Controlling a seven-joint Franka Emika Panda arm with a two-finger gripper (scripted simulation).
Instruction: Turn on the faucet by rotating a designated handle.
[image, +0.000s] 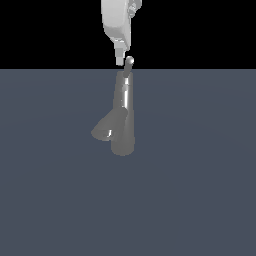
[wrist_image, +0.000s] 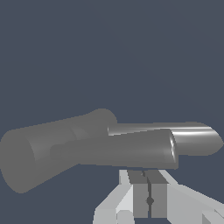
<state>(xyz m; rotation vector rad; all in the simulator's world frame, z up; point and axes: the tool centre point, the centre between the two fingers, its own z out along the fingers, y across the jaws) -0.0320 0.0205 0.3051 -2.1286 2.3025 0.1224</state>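
Observation:
The faucet is a grey upright column with a short thick spout angling down toward the exterior view's left. The handle, a thin rod with a bright rounded tip, sticks up from the column's top. My gripper hangs down from above, its tip right beside the handle's tip on the exterior view's left; I cannot tell if they touch. In the wrist view the fingers are pressed together with nothing between them, close to the dark faucet body. The shiny handle lies just beyond it.
The faucet stands on a flat blue-grey floor. A black background fills the exterior view above the floor's far edge. No other object shows.

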